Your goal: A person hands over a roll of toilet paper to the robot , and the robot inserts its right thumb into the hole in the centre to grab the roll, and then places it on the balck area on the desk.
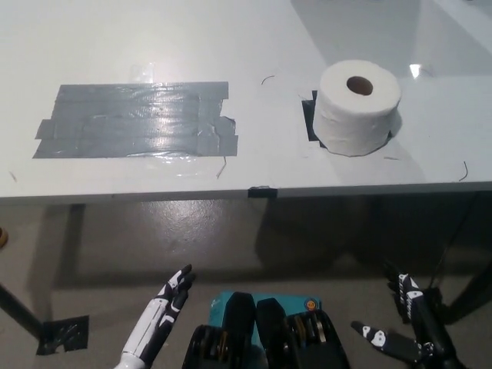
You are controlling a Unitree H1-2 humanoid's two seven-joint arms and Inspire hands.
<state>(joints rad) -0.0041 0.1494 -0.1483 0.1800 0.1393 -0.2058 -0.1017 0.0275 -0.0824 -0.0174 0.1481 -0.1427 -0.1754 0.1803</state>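
Black patch mostly hidden beneath upright toilet roll

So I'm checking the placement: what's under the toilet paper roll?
A black patch shows at the left base of the toilet paper roll, on the desk. How far it extends underneath is covered.

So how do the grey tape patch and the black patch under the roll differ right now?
The grey tape patch is wide, glossy and bare; the black patch is small, dark and mostly covered by the toilet roll, standing upright, hole up. Both lie flat on the white desk. Both hands, left and right, hang open below the desk edge.
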